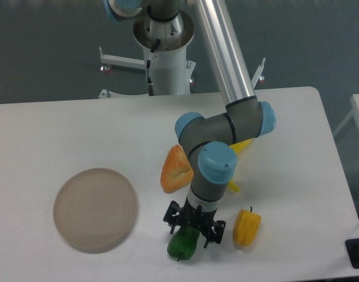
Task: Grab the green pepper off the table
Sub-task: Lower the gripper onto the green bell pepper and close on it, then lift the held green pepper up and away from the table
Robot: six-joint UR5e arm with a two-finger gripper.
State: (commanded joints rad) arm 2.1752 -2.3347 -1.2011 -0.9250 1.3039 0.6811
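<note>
The green pepper (183,245) lies on the white table (79,135) near the front edge, glossy and dark green. My gripper (194,230) points down at a slight tilt, right over the pepper's upper end. Its black fingers (173,220) are spread to either side of that end, and the jaws look open. The pepper rests on the table; its top is partly hidden under the gripper.
A yellow pepper (247,228) sits just right of the gripper. An orange wedge-shaped food item (175,169) lies left of the wrist. A yellow object (242,146) is partly hidden behind the arm. A round beige plate (95,210) lies at the left.
</note>
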